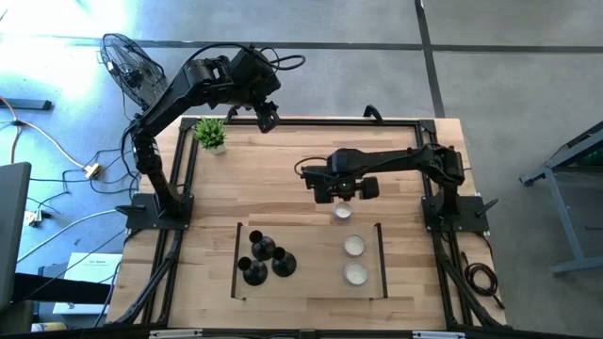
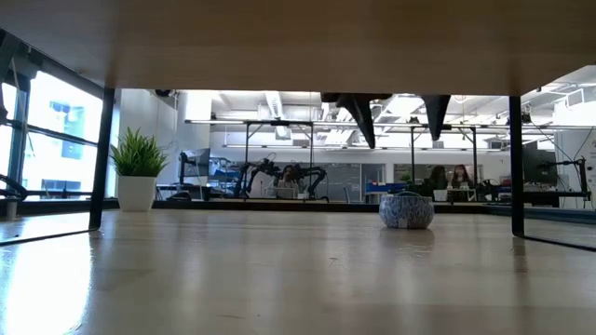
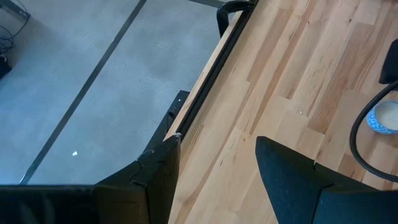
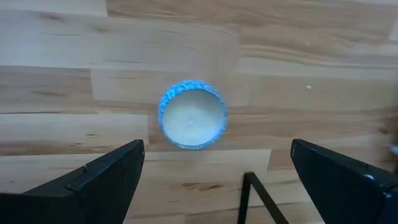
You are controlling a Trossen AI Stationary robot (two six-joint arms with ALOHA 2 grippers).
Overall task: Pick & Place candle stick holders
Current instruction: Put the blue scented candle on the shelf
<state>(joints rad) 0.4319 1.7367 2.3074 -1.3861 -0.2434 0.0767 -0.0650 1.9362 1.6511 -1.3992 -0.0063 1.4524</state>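
Hovering released above a small blue-rimmed bowl (image 1: 342,212) mid-desk, right tool (image 1: 341,198) faces candle stick holders (image 1: 265,257) upright toward the near-left edge; left tool (image 1: 268,118) parted, empty, far edge.

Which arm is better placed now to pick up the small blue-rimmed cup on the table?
The right. Its tool hangs open just above the blue-rimmed cup, a finger on each side. The left tool is raised at the table's far edge, far from it.

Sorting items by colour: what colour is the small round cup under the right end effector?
Blue-patterned outside, white inside: small round cup, clearest in the right wrist view.
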